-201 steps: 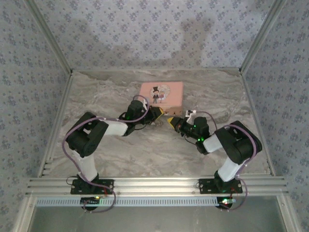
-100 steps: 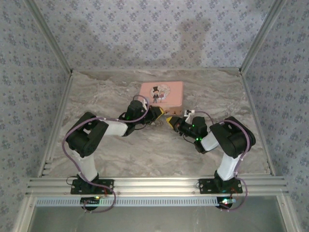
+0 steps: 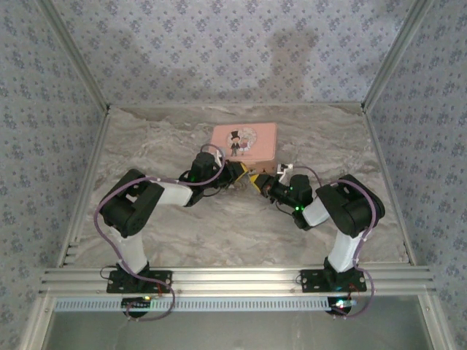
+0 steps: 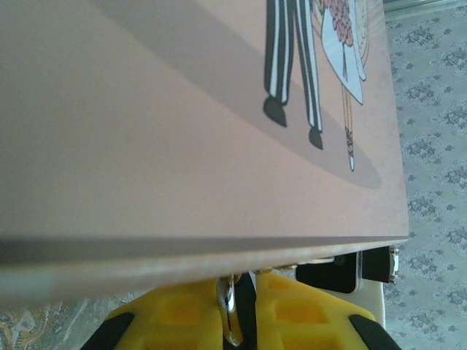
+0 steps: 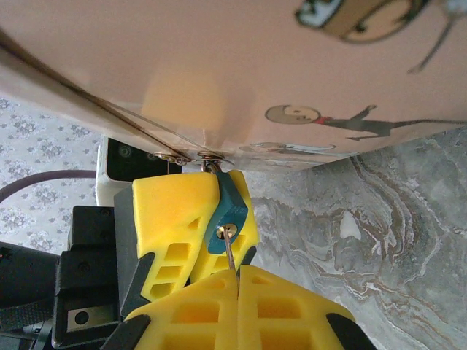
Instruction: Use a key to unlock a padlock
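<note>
Right wrist view, item one: the padlock [image 5: 225, 210] (small, bluish body) is seen hooked by its silvery shackle [image 5: 211, 163] at the lower edge of the pink tin [image 5: 219, 65]. Its body is pinched between the yellow jaws of the left gripper [image 4: 244, 295].

Item two: the key [image 5: 230, 249], a thin metal shaft, is set with its tip in the keyhole on the padlock's end face. Its other end is clamped between the pressed-together jaws of the right gripper [image 5: 237, 277].

Item three: the grey marbled surface [image 5: 379, 219] is seen beneath the tin.

Top external view: the two grippers are found tip to tip, just in front of the tin's near edge. The tin lies flat toward the far middle of the surface (cartoon couple on the lid).
</note>
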Robot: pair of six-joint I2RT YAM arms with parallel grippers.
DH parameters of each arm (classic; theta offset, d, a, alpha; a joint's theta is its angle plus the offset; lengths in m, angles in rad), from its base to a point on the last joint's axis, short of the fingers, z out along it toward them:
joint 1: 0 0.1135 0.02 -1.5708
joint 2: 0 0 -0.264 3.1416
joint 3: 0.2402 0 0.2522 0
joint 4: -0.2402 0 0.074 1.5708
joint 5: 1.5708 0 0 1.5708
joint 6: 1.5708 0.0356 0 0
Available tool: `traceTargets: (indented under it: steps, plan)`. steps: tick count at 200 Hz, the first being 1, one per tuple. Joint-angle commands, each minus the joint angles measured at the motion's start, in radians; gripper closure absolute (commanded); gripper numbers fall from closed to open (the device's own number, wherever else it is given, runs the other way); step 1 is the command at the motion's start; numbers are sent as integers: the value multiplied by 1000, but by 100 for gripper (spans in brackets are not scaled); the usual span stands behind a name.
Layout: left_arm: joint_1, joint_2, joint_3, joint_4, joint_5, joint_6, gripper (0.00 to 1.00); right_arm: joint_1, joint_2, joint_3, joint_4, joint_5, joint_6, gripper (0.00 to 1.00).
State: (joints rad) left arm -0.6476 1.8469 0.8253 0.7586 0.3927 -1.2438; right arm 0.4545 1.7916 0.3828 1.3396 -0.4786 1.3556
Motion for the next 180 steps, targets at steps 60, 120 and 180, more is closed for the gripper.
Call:
traceTargets:
  steps: [60,120,180]
  plan:
    - [-2,-34,-7,66,55,-38,93,9,20,40,30,-29,7,100]
    - [-2,-32,-8,73,57,-39,93,16,22,50,25,-44,3,100]
    - [-4,-29,-9,91,72,-44,93,9,26,44,24,-45,5,100]
